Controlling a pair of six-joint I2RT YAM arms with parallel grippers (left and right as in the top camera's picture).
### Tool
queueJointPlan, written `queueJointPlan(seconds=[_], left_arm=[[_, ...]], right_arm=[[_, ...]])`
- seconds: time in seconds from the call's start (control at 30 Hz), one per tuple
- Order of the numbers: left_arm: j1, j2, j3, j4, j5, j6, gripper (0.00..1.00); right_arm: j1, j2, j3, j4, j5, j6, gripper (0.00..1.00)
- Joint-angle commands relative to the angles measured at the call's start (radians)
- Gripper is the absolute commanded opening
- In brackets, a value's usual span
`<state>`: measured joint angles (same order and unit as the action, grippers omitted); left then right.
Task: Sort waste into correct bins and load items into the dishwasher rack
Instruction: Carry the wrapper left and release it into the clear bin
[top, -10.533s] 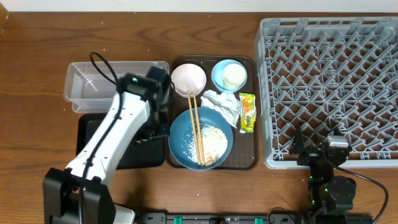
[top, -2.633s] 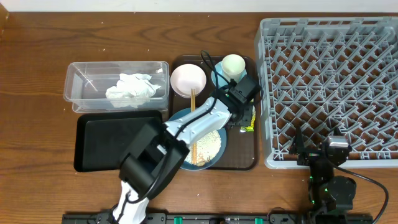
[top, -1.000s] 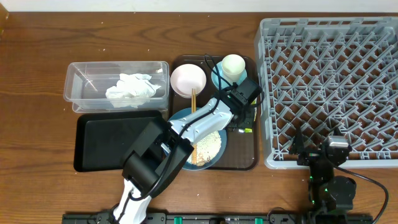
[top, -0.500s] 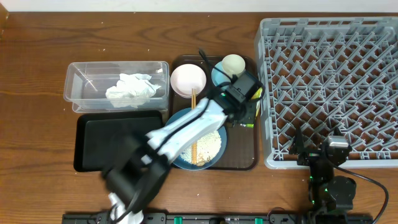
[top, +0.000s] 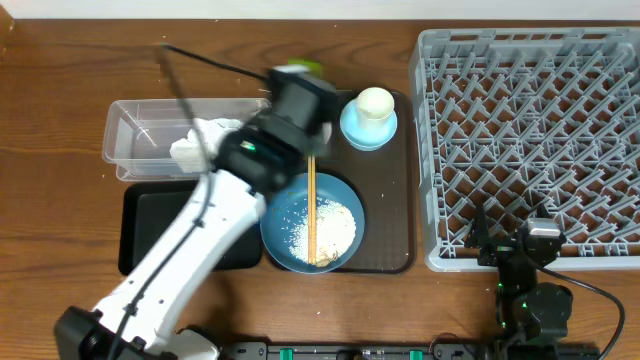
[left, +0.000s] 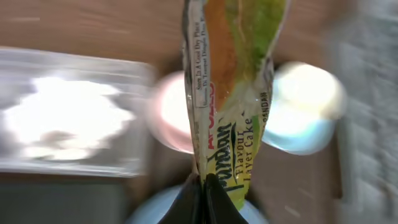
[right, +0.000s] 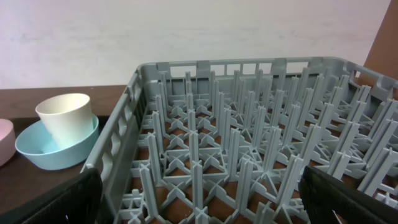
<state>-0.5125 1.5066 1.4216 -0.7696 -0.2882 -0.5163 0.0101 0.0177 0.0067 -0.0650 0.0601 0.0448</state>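
Over the back left corner of the brown serving tray (top: 395, 200), the left gripper (left: 202, 194) is closed on the lower end of the yellow-green snack wrapper (left: 233, 106), which stands up from the fingertips. From overhead the arm is blurred, so the wrapper shows only as a green smear, probably just beside the clear tub (top: 130, 128). The crumpled napkin (top: 205, 146) lies inside this tub, and the black tray (top: 160, 225) is in front of it. The chopsticks (top: 311, 215) rest across the dark-blue dish (top: 340, 190), on the rice (top: 335, 228). The white cup (top: 375, 102) sits in the light-blue bowl (top: 350, 125). The right gripper (right: 199, 186) hangs with fingers wide apart and empty, at the near wall of the dishwasher rack (right: 249, 124).
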Motion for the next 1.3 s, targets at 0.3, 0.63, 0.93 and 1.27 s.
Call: queueJointPlan(seconds=[0.3,0.63,0.93,1.27], left_arm=[[0.425,0.161,0.007,-0.044,0.014,-0.018,0.06],[0.552,0.313,0.008,0.001,0.154,-0.02,0.1],[0.562,0.185,0.025,-0.006,0.237,-0.02,0.59],[0.56,-0.052,0.024,-0.349,0.486,0.055,0.6]], right_arm=[[0.0,0.0,-0.001,-0.003,0.003,0.01,0.99],[0.0,0.0,-0.001,-0.003,0.003,0.01,0.99],[0.0,0.0,-0.001,-0.003,0.003,0.01,0.99],[0.0,0.0,-0.001,-0.003,0.003,0.01,0.99]])
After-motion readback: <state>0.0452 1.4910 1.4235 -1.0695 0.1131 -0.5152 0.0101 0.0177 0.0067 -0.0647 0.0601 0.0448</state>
